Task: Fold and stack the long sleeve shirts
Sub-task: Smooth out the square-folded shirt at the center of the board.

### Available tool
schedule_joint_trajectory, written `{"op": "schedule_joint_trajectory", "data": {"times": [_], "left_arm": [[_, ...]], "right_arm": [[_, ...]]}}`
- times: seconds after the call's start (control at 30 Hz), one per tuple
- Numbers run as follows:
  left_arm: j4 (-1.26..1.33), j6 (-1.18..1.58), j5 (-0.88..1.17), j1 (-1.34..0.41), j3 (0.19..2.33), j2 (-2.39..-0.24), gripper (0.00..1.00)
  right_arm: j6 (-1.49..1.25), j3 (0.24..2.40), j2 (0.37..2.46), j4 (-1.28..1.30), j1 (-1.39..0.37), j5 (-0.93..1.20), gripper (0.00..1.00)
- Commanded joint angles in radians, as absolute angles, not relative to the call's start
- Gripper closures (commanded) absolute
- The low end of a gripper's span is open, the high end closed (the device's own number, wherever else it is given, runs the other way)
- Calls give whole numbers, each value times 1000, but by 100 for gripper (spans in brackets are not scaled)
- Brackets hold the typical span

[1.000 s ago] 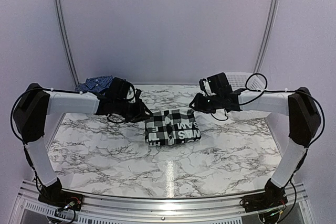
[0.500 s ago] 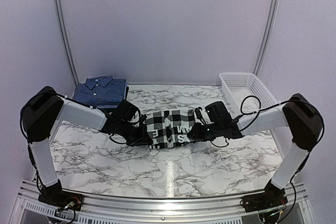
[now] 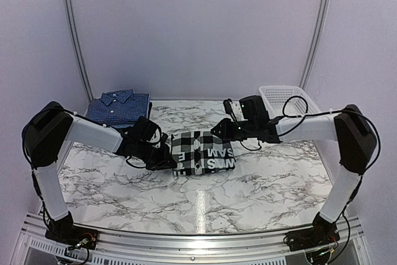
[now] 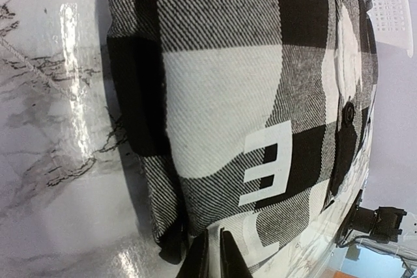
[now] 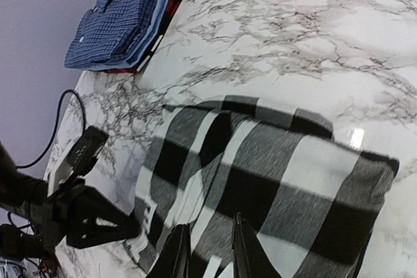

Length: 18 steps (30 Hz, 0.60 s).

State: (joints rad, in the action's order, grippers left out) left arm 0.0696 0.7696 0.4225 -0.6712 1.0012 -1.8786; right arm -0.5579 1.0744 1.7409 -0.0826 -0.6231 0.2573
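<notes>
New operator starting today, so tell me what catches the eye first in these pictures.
The folded shirt in big black-and-white checks with white lettering lies mid-table, the left tool at its left edge, the right tool above its far right corner. A stack topped by a dark blue fine-checked shirt sits far left; a white plastic mesh basket far right.

The folded cloth shirt [image 3: 203,152] showed big black-and-white checks, white lettering. The stacked collared shirts [image 3: 119,105] were dark blue, light blue and red-black.
</notes>
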Motion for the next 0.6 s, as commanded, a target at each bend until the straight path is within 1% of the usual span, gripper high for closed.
{"op": "schedule_joint_trajectory", "data": {"times": [0.0, 0.2, 0.4, 0.47, 0.57], "left_arm": [[48, 734, 448, -664, 1003, -1822, 92], [47, 724, 440, -663, 951, -1776, 91], [52, 729, 445, -658, 931, -1752, 89], [53, 735, 438, -652, 922, -1740, 86], [80, 749, 423, -642, 900, -1716, 76]], "right_arm": [[-505, 1178, 1931, -99, -535, 353, 81], [-515, 1304, 2087, -86, -460, 414, 81], [-500, 1317, 2056, -42, -455, 400, 79], [-491, 1300, 2009, -30, -456, 386, 78], [-457, 1263, 1929, 24, -468, 376, 76]]}}
